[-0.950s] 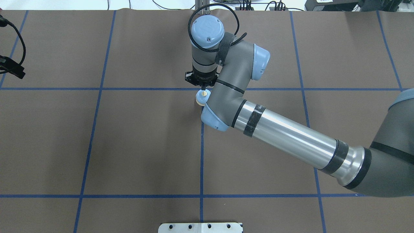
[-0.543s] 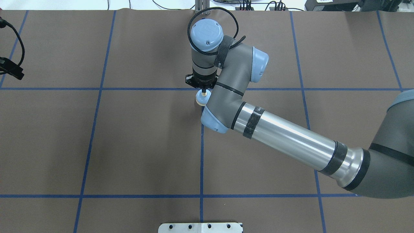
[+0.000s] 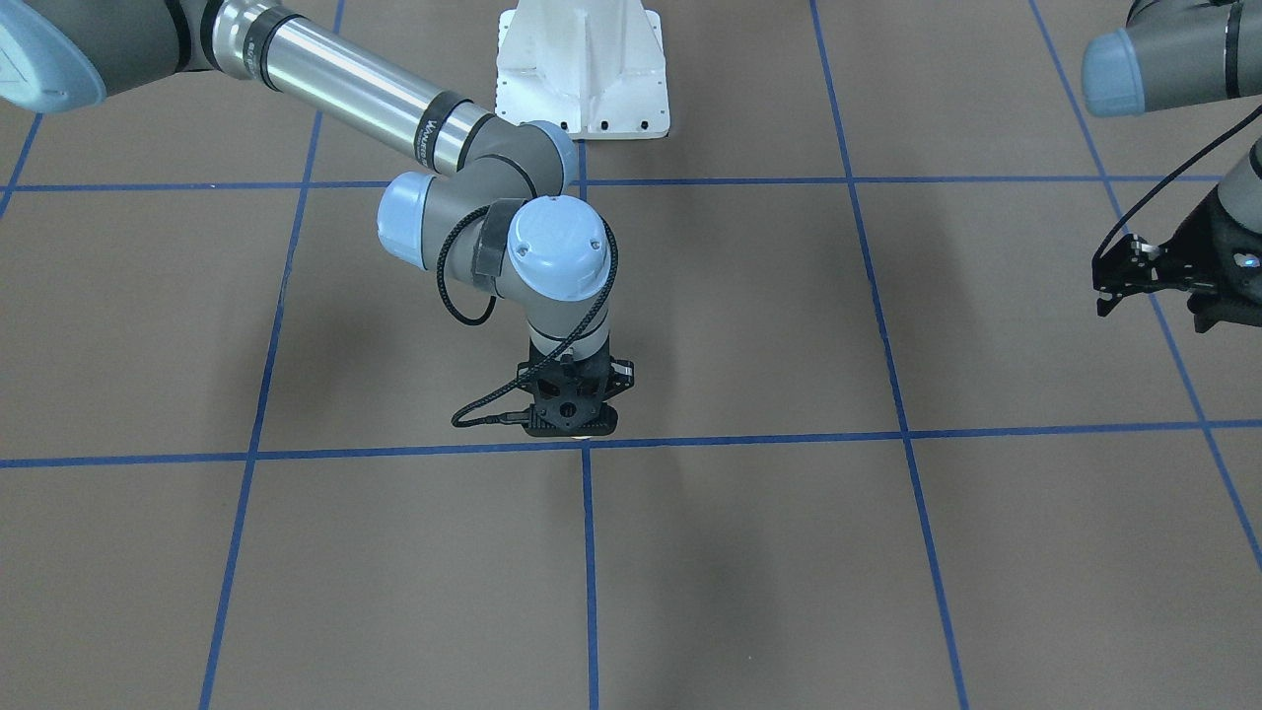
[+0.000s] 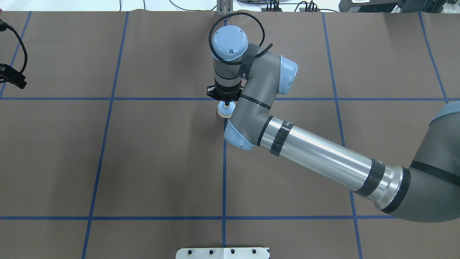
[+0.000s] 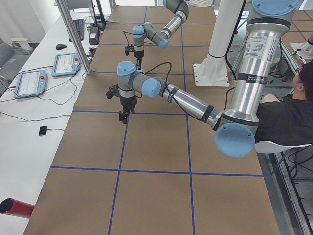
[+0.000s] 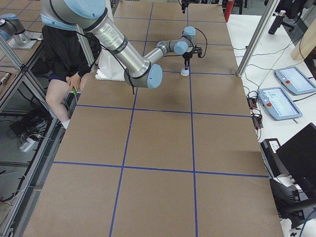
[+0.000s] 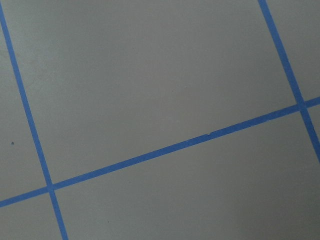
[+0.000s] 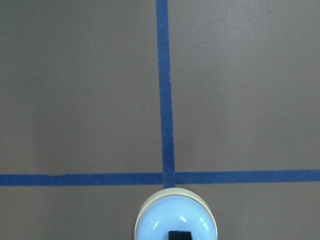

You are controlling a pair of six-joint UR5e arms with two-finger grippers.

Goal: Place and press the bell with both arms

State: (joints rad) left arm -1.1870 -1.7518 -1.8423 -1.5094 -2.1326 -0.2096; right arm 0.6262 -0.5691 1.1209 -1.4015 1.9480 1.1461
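- Step in hand, as I judge it, is the press: the right pincer, fingers together, points straight down with its tip on top of the bell.
- The bell stands on the desk at the central tape crossing.
- Next comes opening the right pincer and lifting it off the bell.
- The right wrist view shows tip on dome, while the front-facing view all but hides the bell.
- The left pincer hangs well apart, its fingers spread wide.
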